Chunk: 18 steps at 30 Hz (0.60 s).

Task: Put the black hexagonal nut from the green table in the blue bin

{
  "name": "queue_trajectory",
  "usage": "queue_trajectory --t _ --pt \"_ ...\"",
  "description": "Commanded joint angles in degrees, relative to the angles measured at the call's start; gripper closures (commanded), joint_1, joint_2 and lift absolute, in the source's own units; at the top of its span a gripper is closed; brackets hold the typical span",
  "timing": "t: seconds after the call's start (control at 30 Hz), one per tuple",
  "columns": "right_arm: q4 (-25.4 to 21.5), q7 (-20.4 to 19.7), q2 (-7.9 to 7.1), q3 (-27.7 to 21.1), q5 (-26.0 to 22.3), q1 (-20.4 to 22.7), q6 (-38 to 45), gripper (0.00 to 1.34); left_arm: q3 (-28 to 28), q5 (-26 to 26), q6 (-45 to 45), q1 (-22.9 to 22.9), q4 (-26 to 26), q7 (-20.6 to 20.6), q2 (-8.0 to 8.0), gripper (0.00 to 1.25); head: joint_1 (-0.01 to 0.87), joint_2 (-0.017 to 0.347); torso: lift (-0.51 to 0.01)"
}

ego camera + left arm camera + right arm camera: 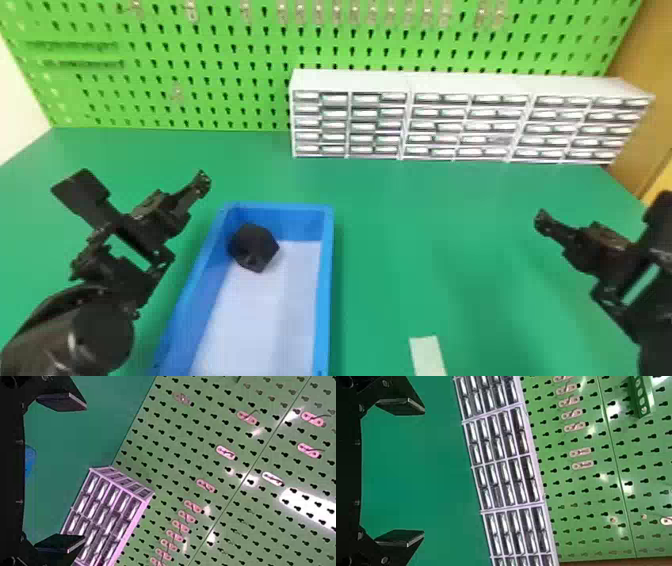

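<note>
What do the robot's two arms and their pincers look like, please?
The left arm and right arm are black; the left shows a rounded, glossy housing. The left pincer and right pincer are black too, each with two flat, angular fingers.

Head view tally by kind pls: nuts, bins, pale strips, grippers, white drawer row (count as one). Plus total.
Black hexagonal nut: 1
Blue bin: 1
Pale strip: 1
Grippers, left and right: 2
White drawer row: 1
Total: 6
</note>
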Motion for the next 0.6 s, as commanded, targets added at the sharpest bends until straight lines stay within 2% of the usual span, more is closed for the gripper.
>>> queue_trajectory --t 0.0,0.17,0.57 --pt "0.09 0.00 -0.16 0.49 0.27 -0.24 0.65 0.20 0.00 -0.02 0.03 -0.01 0.01 0.04 0.01 0.11 0.666 0.032 -0.100" --pt "0.09 0.00 0.19 0.84 1.50 -0.50 0.74 0.20 -0.09 -0.20 0.03 -0.01 0.01 -0.05 0.01 0.11 0.666 0.032 -0.100" --pt "0.09 0.00 -0.95 2.34 2.20 -0.76 1.26 0.20 0.00 -0.55 0.03 -0.01 0.01 -0.05 0.01 0.11 0.666 0.032 -0.100"
